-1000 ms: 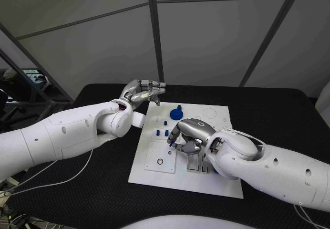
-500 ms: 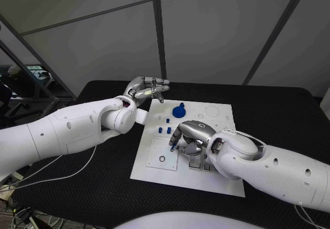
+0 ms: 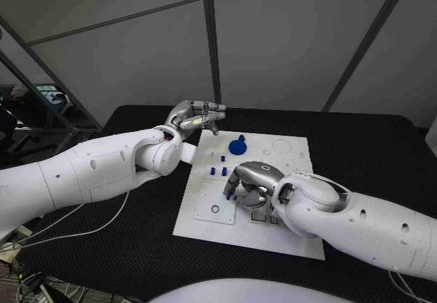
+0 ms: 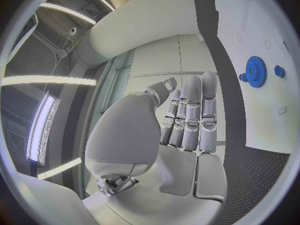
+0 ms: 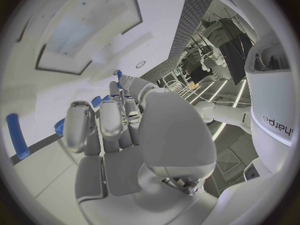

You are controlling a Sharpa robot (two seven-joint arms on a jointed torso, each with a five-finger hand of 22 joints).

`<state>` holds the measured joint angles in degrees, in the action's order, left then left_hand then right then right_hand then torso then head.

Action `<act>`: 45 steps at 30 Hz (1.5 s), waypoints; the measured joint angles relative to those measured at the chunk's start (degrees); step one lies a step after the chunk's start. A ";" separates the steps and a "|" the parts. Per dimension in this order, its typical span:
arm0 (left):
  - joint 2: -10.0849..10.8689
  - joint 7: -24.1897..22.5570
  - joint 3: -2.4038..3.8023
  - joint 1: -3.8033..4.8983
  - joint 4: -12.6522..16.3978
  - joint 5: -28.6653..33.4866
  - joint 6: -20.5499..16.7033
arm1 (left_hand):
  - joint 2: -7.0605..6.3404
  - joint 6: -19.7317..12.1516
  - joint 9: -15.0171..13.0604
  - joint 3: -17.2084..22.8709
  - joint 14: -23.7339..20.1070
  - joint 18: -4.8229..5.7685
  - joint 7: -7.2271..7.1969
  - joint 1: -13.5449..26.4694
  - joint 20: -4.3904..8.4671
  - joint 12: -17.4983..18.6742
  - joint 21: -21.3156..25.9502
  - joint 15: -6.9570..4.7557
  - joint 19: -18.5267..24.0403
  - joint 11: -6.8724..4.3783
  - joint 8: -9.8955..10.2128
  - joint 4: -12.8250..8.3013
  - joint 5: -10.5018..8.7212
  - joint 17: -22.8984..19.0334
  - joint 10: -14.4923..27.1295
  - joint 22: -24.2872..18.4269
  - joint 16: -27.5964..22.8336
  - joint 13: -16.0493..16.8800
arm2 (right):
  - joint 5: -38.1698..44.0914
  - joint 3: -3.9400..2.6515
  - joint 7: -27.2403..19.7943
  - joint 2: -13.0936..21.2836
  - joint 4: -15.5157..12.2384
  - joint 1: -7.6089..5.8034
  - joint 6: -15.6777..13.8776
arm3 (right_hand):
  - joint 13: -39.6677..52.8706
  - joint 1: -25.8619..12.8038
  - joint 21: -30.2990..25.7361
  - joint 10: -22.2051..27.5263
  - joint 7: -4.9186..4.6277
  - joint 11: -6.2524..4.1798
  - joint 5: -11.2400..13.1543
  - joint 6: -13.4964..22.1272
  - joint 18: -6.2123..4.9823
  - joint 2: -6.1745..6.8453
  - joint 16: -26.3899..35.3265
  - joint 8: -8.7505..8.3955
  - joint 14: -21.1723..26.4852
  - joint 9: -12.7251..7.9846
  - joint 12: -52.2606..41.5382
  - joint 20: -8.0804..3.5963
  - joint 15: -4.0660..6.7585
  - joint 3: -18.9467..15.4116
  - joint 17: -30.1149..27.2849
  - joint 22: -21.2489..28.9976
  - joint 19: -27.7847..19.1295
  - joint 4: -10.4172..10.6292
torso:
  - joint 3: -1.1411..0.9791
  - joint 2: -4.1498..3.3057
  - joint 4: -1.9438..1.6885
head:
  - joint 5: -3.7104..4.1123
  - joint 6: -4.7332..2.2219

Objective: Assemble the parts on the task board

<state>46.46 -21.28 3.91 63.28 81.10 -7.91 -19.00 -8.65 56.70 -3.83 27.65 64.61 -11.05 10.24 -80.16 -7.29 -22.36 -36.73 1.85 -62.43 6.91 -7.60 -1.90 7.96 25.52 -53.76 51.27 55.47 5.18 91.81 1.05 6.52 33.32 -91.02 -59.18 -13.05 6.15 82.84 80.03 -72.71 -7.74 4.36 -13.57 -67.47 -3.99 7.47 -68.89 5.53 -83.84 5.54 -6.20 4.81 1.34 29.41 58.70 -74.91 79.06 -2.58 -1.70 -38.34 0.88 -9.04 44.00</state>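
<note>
White task board | right hand curled down mid-board over small blue parts, hold uncertain | left hand empty, fingers loose, off board's far-left corner | step: seating a part; next: precise alignment.

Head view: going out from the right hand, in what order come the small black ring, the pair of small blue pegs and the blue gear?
From the right hand, over the task board:
1. Small black ring, beside the hand on the board's inset plate, toward the left arm.
2. Pair of small blue pegs, just beyond the hand; its gap looks close to the ring's, so these two could swap.
3. Blue gear, plainly farthest, near the board's far edge.
</note>
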 measured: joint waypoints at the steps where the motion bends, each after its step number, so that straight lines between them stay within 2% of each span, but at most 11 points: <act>1: 0.00 0.00 0.00 0.00 0.00 0.00 0.01 | 0.00 0.00 0.00 0.00 0.00 0.00 0.00 0.00 0.00 0.00 0.02 0.00 0.00 0.00 0.00 0.00 0.00 -0.01 0.00 0.00 0.00 0.00 | 0.02 0.00 0.01 -0.05 0.05 0.00 0.04 | 0.00 0.00 0.00 0.00 0.00 0.00 0.00 0.00 0.00 0.00 0.00 0.00 0.00 0.00 0.00 0.00 0.00 0.00 0.00 0.00 0.00 0.00 | 0.00 0.00 0.00 | -0.02 0.01; 24: -0.09 0.25 0.00 0.01 0.01 0.02 0.40 | 0.00 0.00 -0.01 -0.16 -0.20 -0.01 0.00 0.00 0.00 0.00 0.22 0.20 0.00 0.21 0.22 0.16 0.00 -0.05 0.19 0.00 0.00 -0.05 | 3.51 0.11 1.63 -0.93 0.38 0.05 0.59 | 0.08 -0.61 0.00 -0.01 0.08 -0.01 -0.24 0.08 0.00 0.10 -0.21 -0.06 0.00 0.04 0.09 0.00 0.00 -0.06 0.04 0.00 0.00 0.05 | 0.00 -0.02 0.01 | -0.17 0.49; 32: -0.15 0.40 0.00 0.02 -0.10 0.02 0.52 | 0.00 0.00 -0.01 -0.16 -0.20 0.00 0.00 0.00 0.00 0.00 0.22 0.20 0.00 0.21 0.22 0.16 0.00 -0.10 0.19 0.00 0.00 -0.05 | 4.05 0.80 1.66 -1.02 0.13 -0.10 0.88 | 0.33 -0.94 0.00 -0.02 -0.15 -0.02 -0.81 0.33 0.00 -0.18 -0.21 -0.44 0.00 0.14 0.25 0.00 0.00 -1.36 -0.05 0.00 0.00 0.39 | 0.02 -0.01 0.01 | -0.15 0.66; 36: -0.18 0.48 0.00 0.02 -0.17 0.02 0.56 | 0.00 0.00 -0.01 -0.16 -0.20 0.00 0.00 0.00 0.00 0.00 0.22 0.20 0.00 0.21 0.22 0.16 0.00 -0.10 0.19 0.00 0.00 -0.05 | 4.08 0.96 1.66 -1.04 0.20 -0.10 1.04 | 0.34 -2.82 0.00 0.94 -0.60 -0.56 -1.95 1.78 0.00 0.45 -0.21 -1.39 -0.18 0.09 1.59 0.55 -0.32 -2.35 -0.73 0.01 -0.55 1.25 | 0.03 0.01 0.01 | -0.14 0.70; 39: -0.20 0.55 0.00 0.02 -0.23 0.03 0.59 | 0.00 0.01 -0.01 -0.16 -0.20 0.00 -0.01 0.00 0.00 0.00 0.22 0.20 0.00 0.21 0.22 0.16 0.00 -0.10 0.19 0.00 0.00 -0.05 | 4.05 1.05 1.63 -1.06 0.29 -0.08 1.07 | -0.58 -3.75 -1.25 4.62 -1.21 0.66 -2.24 4.12 0.00 1.31 0.37 -1.93 -0.09 -0.46 2.35 1.34 -1.36 -2.85 -2.15 0.21 -1.61 1.42 | 0.03 0.03 0.01 | -0.14 0.70; 40: -0.20 0.57 0.00 0.02 -0.25 0.03 0.60 | 0.00 0.00 -0.01 -0.16 -0.20 0.00 -0.01 0.00 0.00 0.00 0.22 0.20 0.00 0.21 0.22 0.16 0.00 -0.10 0.19 0.00 0.00 -0.05 | 4.03 1.06 1.61 -1.06 0.32 -0.07 1.05 | -0.81 -4.02 -1.78 5.64 -1.32 0.88 -2.24 5.13 -0.01 1.57 0.79 -1.94 -0.11 -0.72 2.36 1.50 -1.37 -2.87 -2.76 0.70 -2.26 1.44 | 0.03 0.03 0.01 | -0.14 0.69; 42: -0.22 0.62 0.00 0.02 -0.28 0.03 0.62 | 0.00 0.00 -0.01 -0.16 -0.20 0.00 -0.01 0.00 0.00 0.00 0.22 0.20 0.00 0.12 0.22 0.16 0.00 -0.12 0.28 0.00 0.00 -0.05 | 3.98 1.12 1.56 -1.05 0.40 -0.04 0.91 | -2.04 -4.47 -3.74 8.82 -1.68 1.18 -2.24 6.98 -0.05 2.02 2.37 -1.93 0.20 -1.14 2.73 1.84 -2.06 -3.35 -5.01 3.11 -4.39 1.67 | 0.03 0.04 0.01 | -0.14 0.68; 44: -0.26 0.66 0.00 0.02 -0.32 0.03 0.63 | 0.00 0.00 -0.01 -0.16 -0.20 0.00 0.00 0.00 0.00 0.00 0.22 0.20 0.00 0.01 0.22 0.16 0.00 -0.15 0.39 0.00 0.00 -0.05 | 3.93 1.21 1.51 -1.04 0.43 0.02 0.66 | -2.36 -4.67 -5.79 11.13 -1.72 1.68 -2.24 8.78 -0.94 2.23 4.17 -1.93 0.68 -1.54 2.65 2.17 -2.54 -3.89 -7.52 5.52 -6.37 1.52 | 0.03 0.04 0.01 | -0.11 0.64; 45: -0.28 0.68 0.00 0.02 -0.35 0.03 0.64 | 0.00 0.00 -0.01 -0.16 -0.20 0.00 -0.01 0.00 0.00 0.00 0.22 0.20 0.00 0.00 0.22 0.16 0.00 -0.15 0.40 0.00 0.00 -0.05 | 3.90 1.22 1.48 -1.01 0.43 0.07 0.46 | -2.43 -4.67 -6.46 11.93 -1.69 1.81 -2.24 9.42 -0.94 2.23 4.79 -1.93 0.88 -1.64 2.39 2.32 -2.66 -4.14 -8.39 6.27 -6.98 1.56 | 0.03 0.05 0.01 | -0.10 0.64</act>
<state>46.19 -20.60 3.91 63.31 80.75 -7.88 -18.36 -8.65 56.70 -3.85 27.50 64.41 -11.05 10.23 -80.16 -7.29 -22.36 -36.51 2.04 -62.43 6.91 -7.38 -1.74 7.96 25.38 -53.36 51.28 55.47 5.13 95.71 2.28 8.01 32.31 -90.59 -59.11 -12.60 3.72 78.17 73.58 -60.78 -9.43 6.17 -15.81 -58.05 -4.92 9.70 -64.10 3.60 -82.96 3.89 -3.81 7.13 -1.32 25.27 50.31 -68.64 72.08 -1.03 -1.67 -38.29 0.89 -9.14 44.64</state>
